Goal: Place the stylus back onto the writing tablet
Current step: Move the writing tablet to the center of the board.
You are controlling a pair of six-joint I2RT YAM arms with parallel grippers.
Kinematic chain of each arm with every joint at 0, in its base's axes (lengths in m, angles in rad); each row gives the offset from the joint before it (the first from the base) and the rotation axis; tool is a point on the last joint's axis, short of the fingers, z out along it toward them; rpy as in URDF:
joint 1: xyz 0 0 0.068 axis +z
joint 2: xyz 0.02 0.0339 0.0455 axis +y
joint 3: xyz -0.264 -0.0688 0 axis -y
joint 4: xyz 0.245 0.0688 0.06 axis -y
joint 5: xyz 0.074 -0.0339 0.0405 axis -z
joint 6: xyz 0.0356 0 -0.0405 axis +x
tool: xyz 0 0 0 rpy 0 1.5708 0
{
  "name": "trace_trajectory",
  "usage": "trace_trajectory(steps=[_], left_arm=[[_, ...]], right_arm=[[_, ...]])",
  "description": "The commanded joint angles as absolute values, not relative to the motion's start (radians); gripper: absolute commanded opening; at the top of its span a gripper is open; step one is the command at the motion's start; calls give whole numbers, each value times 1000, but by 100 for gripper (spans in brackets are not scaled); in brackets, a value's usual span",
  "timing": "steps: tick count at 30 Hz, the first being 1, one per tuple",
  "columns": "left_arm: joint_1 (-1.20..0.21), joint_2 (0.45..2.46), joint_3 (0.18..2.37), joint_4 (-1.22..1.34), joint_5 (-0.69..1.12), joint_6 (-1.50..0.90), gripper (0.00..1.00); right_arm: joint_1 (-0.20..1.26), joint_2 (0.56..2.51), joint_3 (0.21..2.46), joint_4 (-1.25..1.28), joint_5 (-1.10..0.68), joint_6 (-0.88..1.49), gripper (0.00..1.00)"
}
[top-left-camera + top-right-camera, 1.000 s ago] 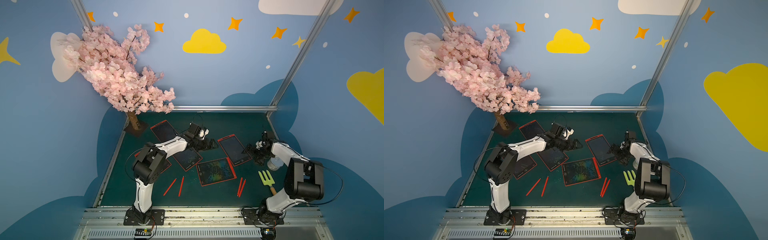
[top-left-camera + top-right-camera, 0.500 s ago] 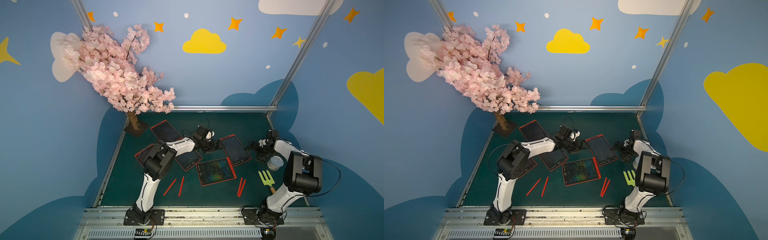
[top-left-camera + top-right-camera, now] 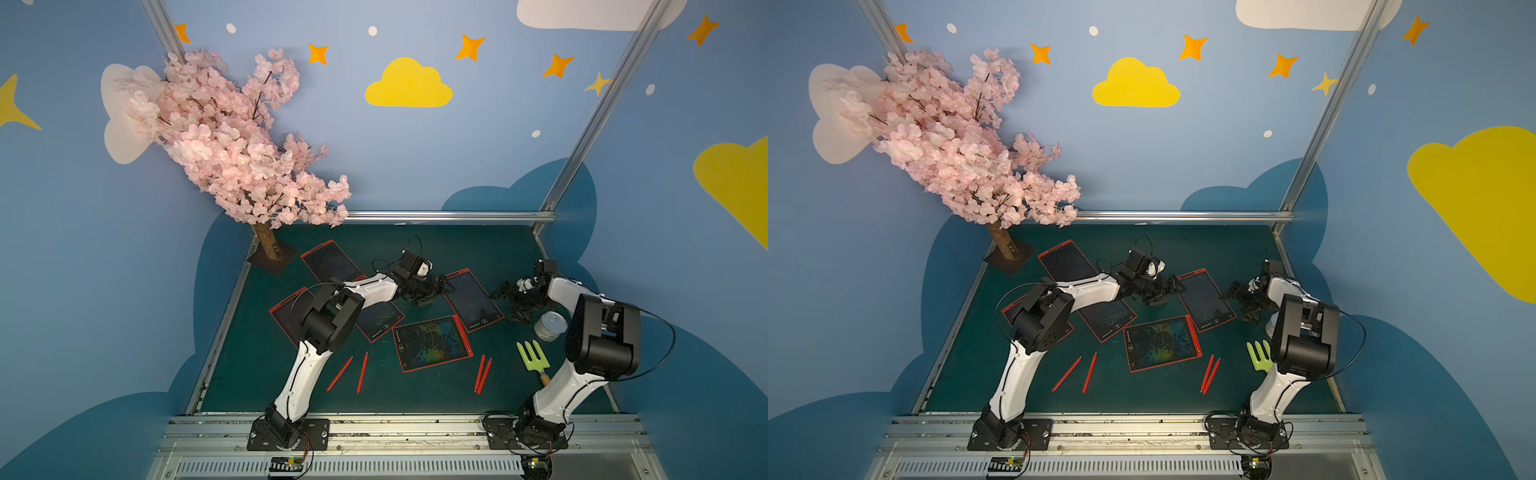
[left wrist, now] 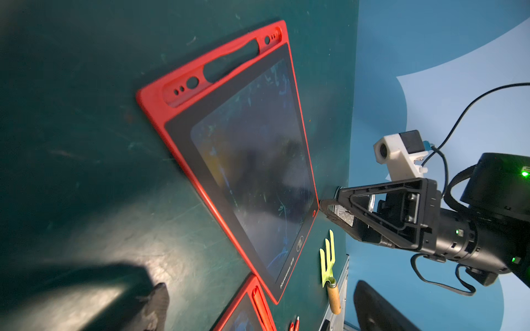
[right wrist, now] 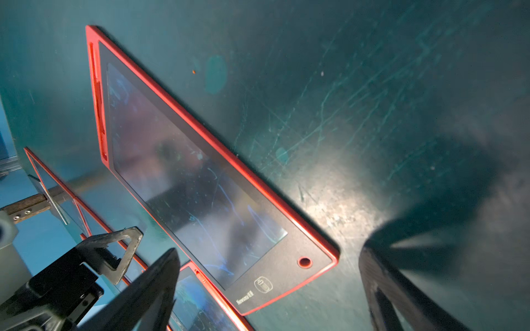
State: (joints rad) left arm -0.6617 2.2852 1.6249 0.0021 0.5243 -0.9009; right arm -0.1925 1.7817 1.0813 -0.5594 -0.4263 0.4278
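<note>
Red tablet (image 3: 473, 300) lies between gaping left gripper (image 3: 436, 291) and gaping right gripper (image 3: 508, 305).

Heads up: in both top views the left arm (image 3: 332, 316) covers most of the leftmost tablet (image 3: 284, 318) and a corner of the middle tablet (image 3: 380, 322). In a top view the right arm (image 3: 1304, 332) hides nearly all of the tin (image 3: 1271, 327) and the garden fork (image 3: 1258, 357) handle.

Left wrist view: the near finger (image 4: 155, 303) is blurred. The lower tablet (image 4: 243, 311) and loose styluses (image 4: 294, 326) are cut by the edge.

Right wrist view: the fingers (image 5: 155, 286) run out of frame.

You can't tell whether the left gripper (image 3: 436, 293) or the right gripper (image 3: 505, 308) touches the mat (image 3: 415, 395); the tips are too small.
</note>
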Motion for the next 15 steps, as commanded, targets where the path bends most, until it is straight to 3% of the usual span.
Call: trace_trajectory(steps=[1, 15], left_arm=[[-670, 2318, 1661, 14, 537, -929, 99], [-683, 2460, 1793, 51, 573, -1039, 99]], right_arm=[[-197, 1819, 1099, -558, -421, 420, 97], [-202, 1865, 1133, -571, -439, 394, 97]])
